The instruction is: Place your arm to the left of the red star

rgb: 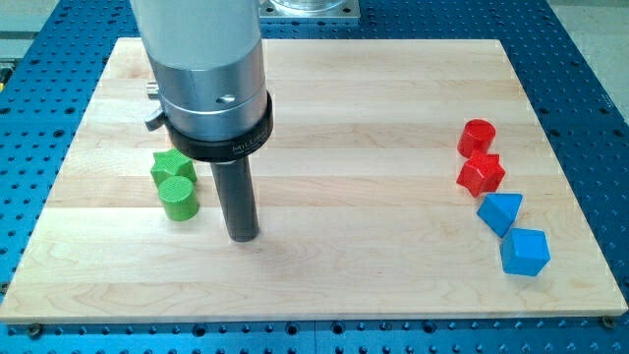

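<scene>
The red star (481, 173) lies at the view's right on the wooden board (344, 98), just below a red cylinder (477, 137) that touches it. My tip (243, 234) rests on the board at the view's left centre, far to the left of the red star. It stands just right of a green cylinder (179, 197) and a green star (170, 166), with a small gap to them.
A blue triangular block (500, 212) and a blue cube lie below the red star. The arm's large grey body (201, 59) hangs over the board's upper left. A blue perforated table (590, 59) surrounds the board.
</scene>
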